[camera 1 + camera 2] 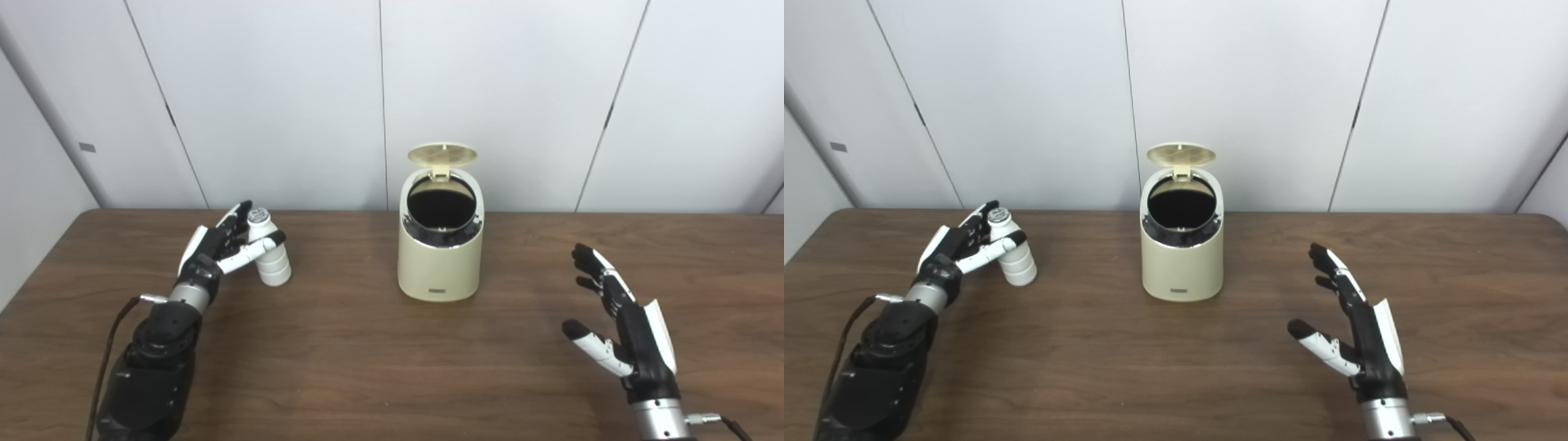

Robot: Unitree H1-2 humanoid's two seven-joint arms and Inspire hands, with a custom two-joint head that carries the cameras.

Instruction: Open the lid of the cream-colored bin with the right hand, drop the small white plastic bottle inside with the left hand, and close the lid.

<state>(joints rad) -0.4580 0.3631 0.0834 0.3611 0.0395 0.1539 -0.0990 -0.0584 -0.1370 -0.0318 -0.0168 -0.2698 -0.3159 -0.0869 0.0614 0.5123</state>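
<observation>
Plainly, brown table (392, 367), white wall (490, 92); left hand (214, 248) clasps bottle (269, 260), right hand (625, 318) spread.

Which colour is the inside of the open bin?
Black inside the bin, best seen in the left eye view.

A dark brown, wood-grain worktop (380, 361) spans the full width of the scene, its far edge running straight along the base of a pale grey-white panelled wall (275, 92). Thin dark seams (383, 104) split the wall into broad panels, some vertical and others slanting. A small grey rectangular plate (87, 147) sits on the panel at far left. In the right eye view, the worktop's far right corner (1552, 223) appears rounded.
</observation>
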